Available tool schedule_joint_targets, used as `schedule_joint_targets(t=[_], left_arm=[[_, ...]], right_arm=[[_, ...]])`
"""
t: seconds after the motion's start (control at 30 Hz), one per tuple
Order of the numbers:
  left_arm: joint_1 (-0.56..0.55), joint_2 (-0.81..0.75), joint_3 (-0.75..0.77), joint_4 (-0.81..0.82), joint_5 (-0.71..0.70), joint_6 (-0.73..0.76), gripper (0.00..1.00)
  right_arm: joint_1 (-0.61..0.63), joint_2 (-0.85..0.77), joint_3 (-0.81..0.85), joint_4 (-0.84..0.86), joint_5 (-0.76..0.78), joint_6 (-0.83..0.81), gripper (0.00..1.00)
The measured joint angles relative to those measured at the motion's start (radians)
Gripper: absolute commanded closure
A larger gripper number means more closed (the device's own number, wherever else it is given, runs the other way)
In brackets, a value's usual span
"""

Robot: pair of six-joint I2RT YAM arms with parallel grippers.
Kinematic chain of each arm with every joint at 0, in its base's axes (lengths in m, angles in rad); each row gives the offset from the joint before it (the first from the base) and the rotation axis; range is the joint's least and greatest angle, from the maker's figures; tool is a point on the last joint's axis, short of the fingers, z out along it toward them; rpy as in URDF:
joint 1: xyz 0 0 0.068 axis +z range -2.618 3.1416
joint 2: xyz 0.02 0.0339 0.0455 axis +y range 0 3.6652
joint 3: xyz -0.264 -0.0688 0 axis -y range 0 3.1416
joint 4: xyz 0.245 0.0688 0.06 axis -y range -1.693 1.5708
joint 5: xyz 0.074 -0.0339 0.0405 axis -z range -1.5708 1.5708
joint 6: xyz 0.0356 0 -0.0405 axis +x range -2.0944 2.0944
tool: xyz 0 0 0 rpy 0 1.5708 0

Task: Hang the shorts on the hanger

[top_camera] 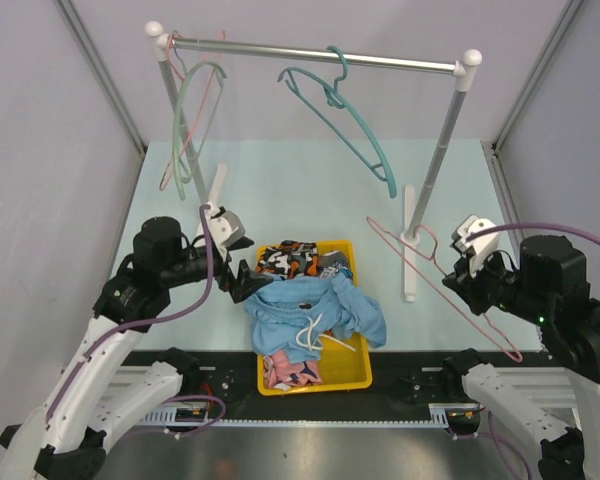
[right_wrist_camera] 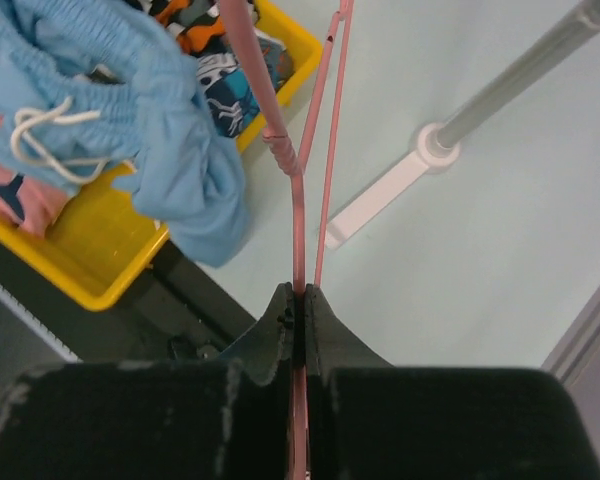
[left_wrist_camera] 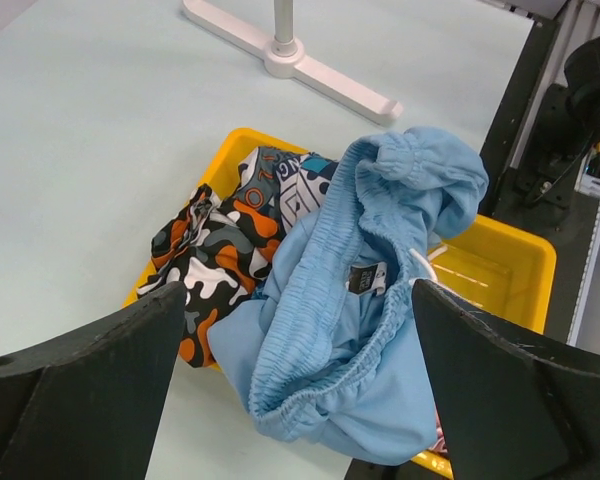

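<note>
The light blue shorts (top_camera: 300,305) with a white drawstring lie heaped over a yellow bin (top_camera: 315,380), spilling over its left and right rims. My left gripper (top_camera: 242,280) is open at the bin's left side. In the left wrist view the shorts' elastic waistband (left_wrist_camera: 380,350) lies between and below my fingers (left_wrist_camera: 80,390), untouched. My right gripper (top_camera: 458,283) is shut on the thin pink hanger (top_camera: 400,250) and holds it above the table to the right of the bin. The right wrist view shows the hanger wire (right_wrist_camera: 296,200) pinched in the gripper (right_wrist_camera: 302,295) and the shorts (right_wrist_camera: 110,70).
A clothes rack (top_camera: 310,52) stands at the back with a teal hanger (top_camera: 350,120) and a pale green hanger (top_camera: 195,110). Its right foot (top_camera: 408,250) lies near the pink hanger. Orange-black-white patterned shorts (top_camera: 285,257) and a pink patterned garment (top_camera: 290,372) are in the bin.
</note>
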Motion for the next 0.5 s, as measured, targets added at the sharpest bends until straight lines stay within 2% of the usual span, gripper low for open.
schedule_joint_targets(t=[0.3, 0.5], left_arm=[[0.0, 0.029, 0.0, -0.104, -0.025, 0.128, 0.14], [0.0, 0.101, 0.0, -0.154, -0.073, 0.181, 0.21]], right_arm=[[0.005, -0.018, 0.121, -0.064, -0.245, -0.204, 1.0], [0.071, 0.076, 0.228, -0.069, -0.388, -0.267, 1.0]])
